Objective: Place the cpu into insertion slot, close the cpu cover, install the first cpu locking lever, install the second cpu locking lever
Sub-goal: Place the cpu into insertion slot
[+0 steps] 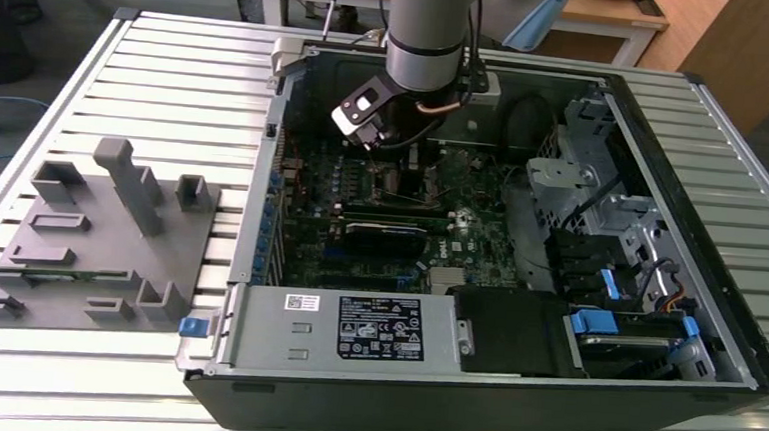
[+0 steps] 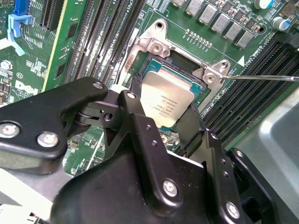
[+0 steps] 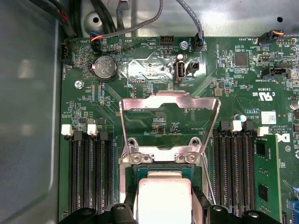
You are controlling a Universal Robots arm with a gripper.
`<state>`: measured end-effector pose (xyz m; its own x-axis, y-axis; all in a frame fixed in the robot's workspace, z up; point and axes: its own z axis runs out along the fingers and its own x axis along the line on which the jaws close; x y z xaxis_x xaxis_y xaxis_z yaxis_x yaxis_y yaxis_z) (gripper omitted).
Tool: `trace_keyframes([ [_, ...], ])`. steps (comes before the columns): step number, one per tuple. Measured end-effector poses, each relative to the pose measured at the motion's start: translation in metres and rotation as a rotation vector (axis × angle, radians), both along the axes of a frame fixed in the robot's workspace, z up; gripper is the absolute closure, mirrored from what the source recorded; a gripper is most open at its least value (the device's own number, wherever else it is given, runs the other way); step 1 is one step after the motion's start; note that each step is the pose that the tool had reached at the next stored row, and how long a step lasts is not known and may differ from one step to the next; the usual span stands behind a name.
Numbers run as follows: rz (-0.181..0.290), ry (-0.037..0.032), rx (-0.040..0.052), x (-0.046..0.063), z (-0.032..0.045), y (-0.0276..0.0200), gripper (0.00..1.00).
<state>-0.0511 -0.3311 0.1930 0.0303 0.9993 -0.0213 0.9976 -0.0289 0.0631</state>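
The cpu (image 2: 167,100) is clasped at two opposite edges between the black fingers of the end effector (image 2: 164,108), right at the insertion slot (image 2: 180,60) on the green motherboard (image 3: 233,102). The cpu cover (image 3: 201,103) is raised open beside the slot. The open computer case (image 1: 482,382) is laid on the slatted surface (image 1: 166,72).
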Motion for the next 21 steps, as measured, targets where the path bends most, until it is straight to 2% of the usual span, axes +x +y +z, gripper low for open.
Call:
trace_keyframes([
  [21, 0.003, 0.0001, 0.0, 0.0006, -0.0011, 0.0, 0.46],
])
